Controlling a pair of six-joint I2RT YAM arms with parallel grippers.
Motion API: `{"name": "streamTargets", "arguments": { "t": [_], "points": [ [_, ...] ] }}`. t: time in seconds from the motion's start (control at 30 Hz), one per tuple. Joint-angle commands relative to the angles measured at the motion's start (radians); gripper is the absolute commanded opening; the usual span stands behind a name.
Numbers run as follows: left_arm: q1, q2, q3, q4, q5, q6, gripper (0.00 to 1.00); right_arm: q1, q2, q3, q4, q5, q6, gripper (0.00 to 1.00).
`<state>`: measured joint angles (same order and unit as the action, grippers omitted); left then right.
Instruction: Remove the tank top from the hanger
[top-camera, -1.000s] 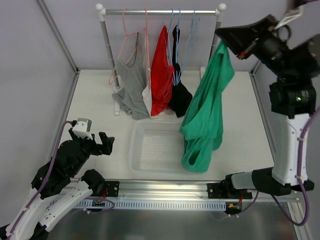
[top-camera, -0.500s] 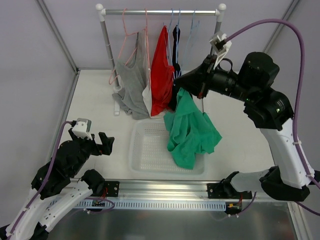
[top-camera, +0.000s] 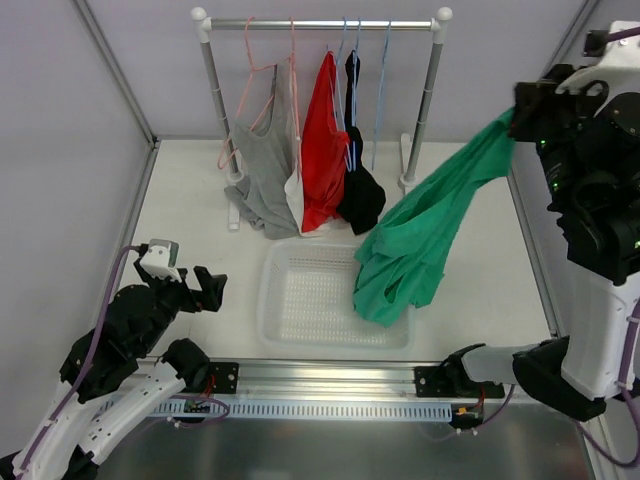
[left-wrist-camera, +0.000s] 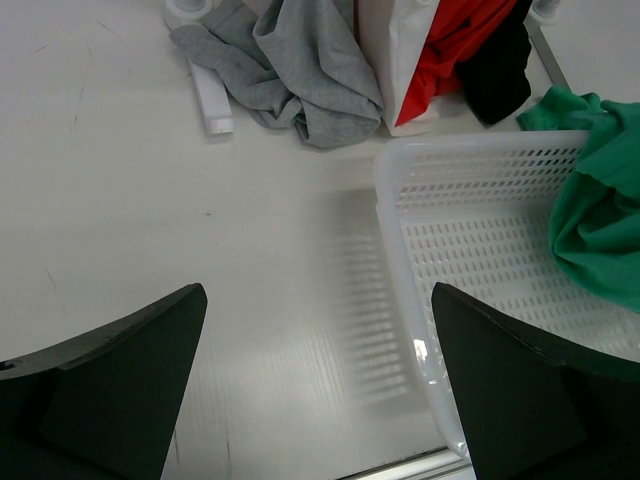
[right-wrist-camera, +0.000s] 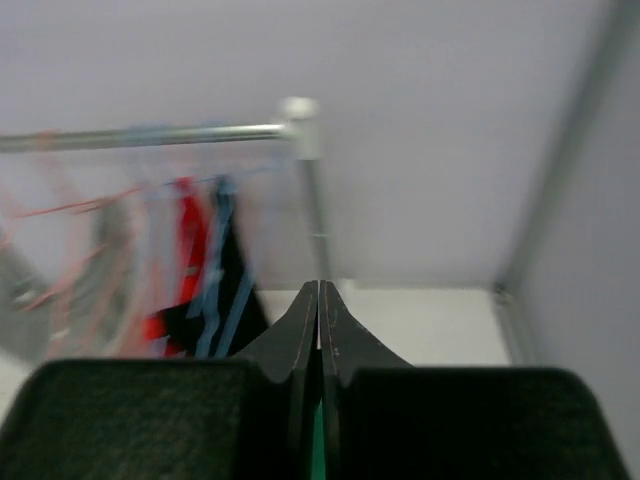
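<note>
The emerald-green tank top (top-camera: 420, 240) hangs in a long diagonal from my right gripper (top-camera: 520, 105), high at the right. Its lower end droops over the right part of the white basket (top-camera: 300, 300). In the right wrist view my right gripper (right-wrist-camera: 319, 290) is shut, with a sliver of green fabric (right-wrist-camera: 318, 440) between the fingers. The light-blue wire hanger (top-camera: 381, 90) hangs bare on the rack rail, apart from the top. My left gripper (top-camera: 210, 288) is open and empty, low at the left of the basket. The left wrist view shows the top (left-wrist-camera: 600, 220) hanging over the basket (left-wrist-camera: 400, 200).
A clothes rack (top-camera: 320, 23) stands at the back with pink hangers, a grey top (top-camera: 265, 170), a red top (top-camera: 322, 140) and a black garment (top-camera: 358, 190) on a blue hanger. Its right post (top-camera: 425, 110) is near the stretched top. Walls close in on both sides.
My right arm swung from over the basket out to the right, drawing the green top into a long diagonal. The left arm has barely moved.
</note>
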<state>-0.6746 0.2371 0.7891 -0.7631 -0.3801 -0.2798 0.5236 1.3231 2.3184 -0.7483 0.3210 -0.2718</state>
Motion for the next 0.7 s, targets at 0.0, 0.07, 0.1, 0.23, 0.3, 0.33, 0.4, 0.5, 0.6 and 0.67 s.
{"name": "streamTargets", "arguments": {
  "t": [0.0,0.07,0.1,0.23,0.3,0.33,0.4,0.5,0.6,0.67],
  "points": [
    [-0.003,-0.022,-0.001,0.025,-0.023,-0.010,0.99,-0.274,-0.044,-0.094,-0.040,0.266,0.084,0.00],
    [-0.003,-0.016,-0.001,0.025,-0.019,-0.007,0.99,-0.374,-0.091,-0.145,-0.026,0.262,0.126,0.00],
    [-0.003,-0.012,0.001,0.025,-0.017,-0.007,0.99,-0.428,-0.100,-0.183,-0.022,0.250,0.141,0.00],
    [-0.003,-0.007,0.001,0.024,-0.020,-0.007,0.99,-0.436,-0.099,-0.275,-0.023,0.242,0.123,0.00],
    [-0.003,-0.007,0.001,0.025,-0.020,-0.007,0.99,-0.448,-0.085,-0.355,-0.043,0.005,0.129,0.00],
    [-0.003,-0.007,0.001,0.024,-0.020,-0.007,0.99,-0.447,-0.081,-0.458,-0.065,-0.075,0.163,0.00],
    [-0.003,-0.009,0.001,0.027,-0.022,-0.007,0.99,-0.442,-0.117,-0.616,-0.005,-0.271,0.199,0.00],
    [-0.003,-0.012,-0.001,0.025,-0.020,-0.007,0.99,-0.444,-0.226,-1.018,0.188,-0.318,0.269,0.00],
    [-0.003,-0.018,-0.001,0.028,-0.013,-0.006,0.99,-0.444,-0.249,-1.272,0.259,-0.425,0.341,0.00],
    [-0.003,-0.018,-0.002,0.027,-0.011,-0.004,0.99,-0.442,-0.252,-1.416,0.358,-0.515,0.374,0.01]
  ]
}}
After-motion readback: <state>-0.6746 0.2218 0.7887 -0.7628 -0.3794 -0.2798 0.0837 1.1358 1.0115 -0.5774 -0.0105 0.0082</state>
